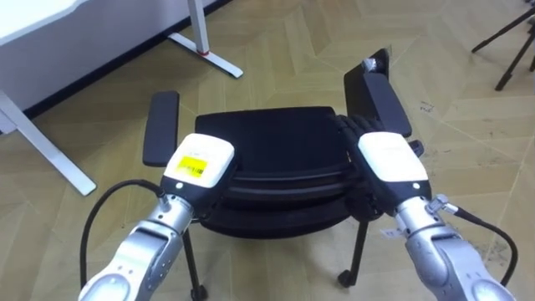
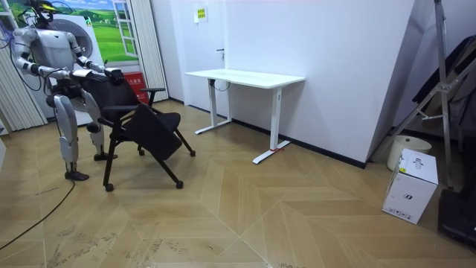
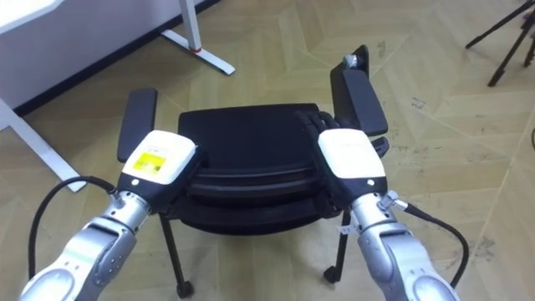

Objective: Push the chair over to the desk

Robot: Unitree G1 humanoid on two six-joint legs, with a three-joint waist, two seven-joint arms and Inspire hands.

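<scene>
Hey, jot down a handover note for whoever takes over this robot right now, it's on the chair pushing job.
Left hand: on the left part of the chair's back, top edge.
Right hand: on the right part of the same back, beside the right armrest.
Grip of the left hand cannot be judged from here; the right hand is open.
Chair: on the wooden floor, robot standing right behind it, well apart from the white desk.
Done: both hands placed on the back.
Left: the push itself.

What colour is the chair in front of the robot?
Black all over: the chair shows best in the left eye view.
</scene>
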